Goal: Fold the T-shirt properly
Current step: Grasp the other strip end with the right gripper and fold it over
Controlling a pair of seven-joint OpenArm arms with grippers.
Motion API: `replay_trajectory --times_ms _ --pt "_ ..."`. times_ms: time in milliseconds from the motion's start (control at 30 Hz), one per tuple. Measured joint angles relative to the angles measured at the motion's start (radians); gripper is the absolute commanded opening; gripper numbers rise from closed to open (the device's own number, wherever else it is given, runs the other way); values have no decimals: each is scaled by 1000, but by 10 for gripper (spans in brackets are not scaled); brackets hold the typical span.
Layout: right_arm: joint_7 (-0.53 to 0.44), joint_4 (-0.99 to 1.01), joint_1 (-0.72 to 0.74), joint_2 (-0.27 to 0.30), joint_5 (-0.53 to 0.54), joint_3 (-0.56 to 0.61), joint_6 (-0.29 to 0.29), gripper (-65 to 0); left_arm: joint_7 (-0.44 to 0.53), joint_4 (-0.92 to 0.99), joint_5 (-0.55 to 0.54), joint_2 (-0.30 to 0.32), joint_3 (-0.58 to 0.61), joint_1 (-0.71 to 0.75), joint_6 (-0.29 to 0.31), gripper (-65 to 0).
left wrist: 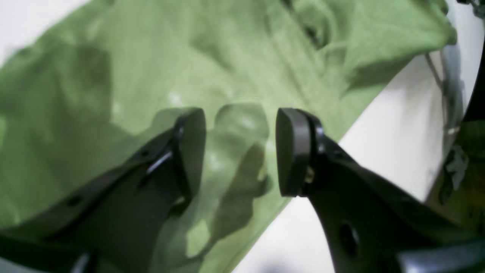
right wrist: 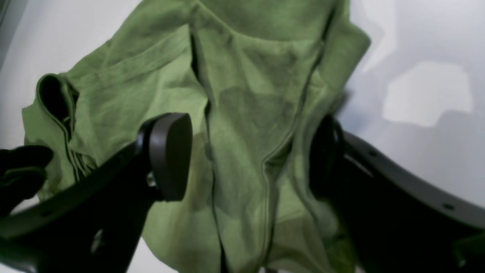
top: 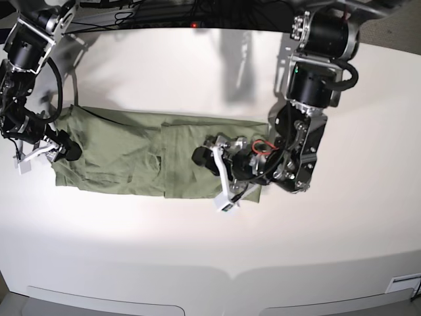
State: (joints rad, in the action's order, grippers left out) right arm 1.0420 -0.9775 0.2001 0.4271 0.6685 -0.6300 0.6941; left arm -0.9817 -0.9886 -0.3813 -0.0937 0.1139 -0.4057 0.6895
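Observation:
The green T-shirt (top: 131, 151) lies as a long wrinkled band across the white table, with one layer folded over near its middle. My left gripper (top: 214, 174) hangs over the band's right end. In the left wrist view it (left wrist: 240, 151) stands open just above the T-shirt (left wrist: 227, 57), by the cloth's edge, with nothing pinched. My right gripper (top: 46, 155) is at the band's left end. In the right wrist view its (right wrist: 246, 159) jaws stand wide apart astride a raised fold of the T-shirt (right wrist: 257, 76), and cloth partly hides the right finger (right wrist: 326, 159).
The white table (top: 197, 263) stretches well beyond the shirt toward the front edge. Dark cables (top: 164, 10) run along the back edge. The left arm's bulky links (top: 309, 105) stand over the shirt's right end.

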Motion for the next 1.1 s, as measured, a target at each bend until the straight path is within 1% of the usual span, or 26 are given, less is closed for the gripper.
replay_trajectory --times_ms 100,200,267,333,400,467,500,567,667,800,867,933,1000,1100 --pt "11 1 -2 -1 17 0 -1 -437 35 -1 -15 16 -1 35 2 -354" --pt "23 3 -4 -3 26 0 -1 -648 92 -6 -8 22 -1 60 2 -354" --pt "24 3 -3 -3 29 0 -1 -650 146 -8 7 28 -1 81 8 -354" --pt "51 3 8 -3 51 0 -2 -650 172 -10 40 29 -1 90 20 -354" --pt "132 3 28 -3 150 1 -5 -650 175 -12 67 29 -1 89 21 -354" --pt "210 3 47 -2 227 19 -5 -650 174 -13 63 29 -1 87 21 -354" --pt "229 3 57 -2 259 35 -3 -650 167 -13 45 29 -1 86 20 -354" --pt "233 3 70 -3 309 80 -3 -650 164 -11 14 30 -1 87 17 -354" --pt "234 3 89 -2 332 164 -1 -650 163 -10 10 30 -1 87 17 -354" --pt "233 -8 116 -9 336 278 -1 -650 163 -10 11 30 -1 87 17 -354" --pt "233 -46 122 -24 383 328 -1 -650 163 -10 11 30 -1 87 17 -354" --pt "238 -99 122 -48 404 371 -1 -650 158 -10 6 30 -1 87 17 -354" --pt "248 -156 123 -74 402 405 -1 -650 154 -10 -1 31 -1 85 17 -354" --pt "277 -238 123 -115 405 438 -1 -650 108 -10 -4 30 -1 71 11 -354"
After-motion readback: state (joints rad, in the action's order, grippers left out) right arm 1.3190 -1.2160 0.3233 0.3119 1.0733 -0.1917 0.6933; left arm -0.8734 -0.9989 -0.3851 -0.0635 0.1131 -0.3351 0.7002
